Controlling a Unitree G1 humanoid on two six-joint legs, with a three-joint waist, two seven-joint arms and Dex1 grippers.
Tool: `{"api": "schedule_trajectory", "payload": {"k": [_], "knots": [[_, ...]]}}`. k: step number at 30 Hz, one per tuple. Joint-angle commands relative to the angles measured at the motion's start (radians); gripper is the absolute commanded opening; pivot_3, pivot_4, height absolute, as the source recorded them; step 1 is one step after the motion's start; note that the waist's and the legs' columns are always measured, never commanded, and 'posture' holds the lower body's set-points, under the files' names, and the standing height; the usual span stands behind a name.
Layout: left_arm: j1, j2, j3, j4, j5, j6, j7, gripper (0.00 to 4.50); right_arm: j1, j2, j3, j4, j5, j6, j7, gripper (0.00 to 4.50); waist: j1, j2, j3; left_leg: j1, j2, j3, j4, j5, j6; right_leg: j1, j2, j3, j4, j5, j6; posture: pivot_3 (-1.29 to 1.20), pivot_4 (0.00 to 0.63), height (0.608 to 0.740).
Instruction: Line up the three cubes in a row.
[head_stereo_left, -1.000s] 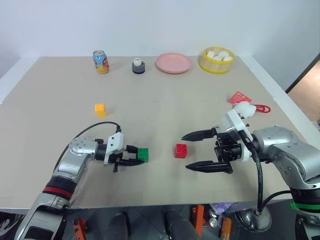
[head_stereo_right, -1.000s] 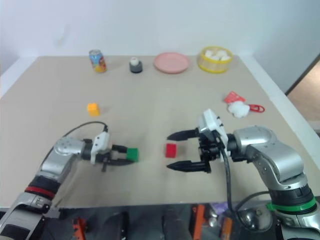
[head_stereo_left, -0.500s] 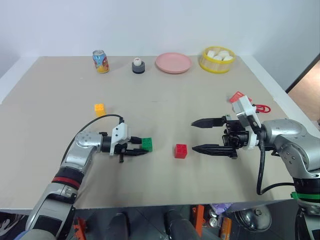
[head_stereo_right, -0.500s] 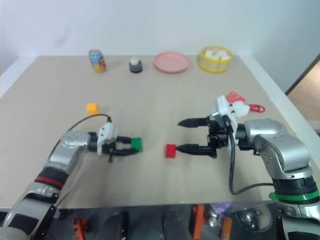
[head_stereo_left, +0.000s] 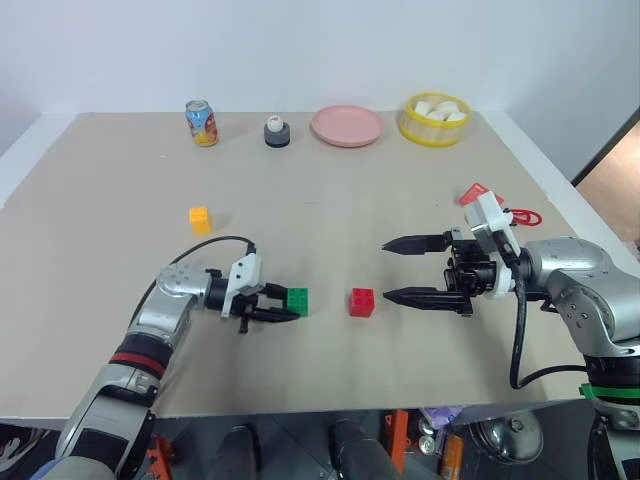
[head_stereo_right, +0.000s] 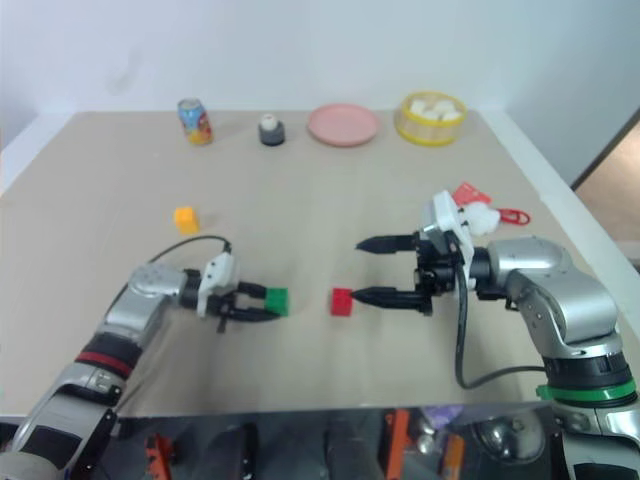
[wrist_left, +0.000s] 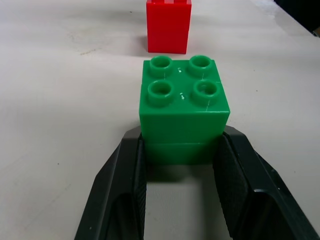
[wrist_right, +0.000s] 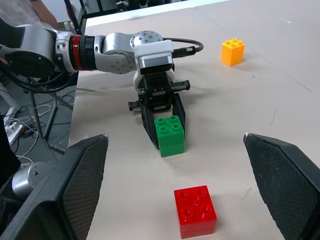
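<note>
My left gripper (head_stereo_left: 286, 305) is shut on the green cube (head_stereo_left: 297, 300), which rests on the table; its black fingers (wrist_left: 122, 185) press both sides of the cube (wrist_left: 182, 107). A short gap to the right lies the red cube (head_stereo_left: 362, 302), studs up. The yellow-orange cube (head_stereo_left: 200, 218) sits apart, farther back on the left. My right gripper (head_stereo_left: 387, 271) hovers just right of the red cube, pointing left, open with nothing between its fingers. The right wrist view shows the green cube (wrist_right: 170, 135), the red cube (wrist_right: 195, 211) and the yellow-orange cube (wrist_right: 233, 51).
Along the table's far edge stand a soda can (head_stereo_left: 202, 123), a small grey cup (head_stereo_left: 277, 132), a pink plate (head_stereo_left: 347, 126) and a yellow tub (head_stereo_left: 434, 120) of white chunks. A white plush toy (head_stereo_right: 482, 222) with a red tag lies behind my right gripper.
My right gripper drew back to the right and away from the red cube a second ago, then held still. The left gripper keeps its hold on the green cube, almost in place.
</note>
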Motion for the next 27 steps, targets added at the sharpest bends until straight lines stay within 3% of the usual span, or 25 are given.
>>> {"api": "schedule_trajectory", "payload": {"k": [1,18,19,25,27], "knots": [[-0.034,-0.016,-0.002,0.033,0.014,-0.018,0.007,1.29,-0.006,-0.001,-0.024,-0.035,0.014,-0.007,-0.004,4.50,0.000,0.000,0.000,0.000,0.000,0.000,0.000,0.000,0.000,0.000,0.000,0.000,0.000,0.000,0.000,0.00,0.150,0.740],[-0.053,-0.059,-0.003,0.054,0.028,-0.017,-0.004,1.29,-0.012,0.004,-0.017,-0.033,0.005,-0.009,-0.022,4.50,0.002,0.000,0.000,0.000,-0.002,-0.002,0.003,0.000,0.000,0.003,-0.001,0.000,0.000,0.000,0.001,0.00,0.150,0.740],[-0.050,-0.055,-0.002,0.042,0.016,0.013,-0.018,2.35,-0.013,0.005,-0.016,-0.030,0.004,-0.011,-0.022,4.50,0.002,0.000,0.000,0.000,-0.002,-0.002,0.003,0.000,0.000,0.003,-0.001,0.000,0.000,0.000,0.001,0.00,0.150,0.740],[-0.029,-0.054,0.018,-0.004,0.007,0.021,0.010,4.35,-0.022,0.010,-0.012,-0.019,-0.002,-0.014,-0.022,4.50,0.001,0.000,0.000,0.000,-0.002,-0.002,0.003,0.000,0.000,0.002,-0.001,0.000,0.000,0.000,0.001,0.00,0.150,0.740],[-0.020,-0.052,0.027,-0.022,0.003,0.020,0.025,4.46,-0.028,0.012,-0.010,-0.015,-0.003,-0.014,-0.021,4.50,0.001,0.000,0.000,0.000,-0.002,-0.002,0.003,0.000,0.000,0.002,-0.001,0.000,0.000,0.000,0.001,0.00,0.150,0.740]]}}
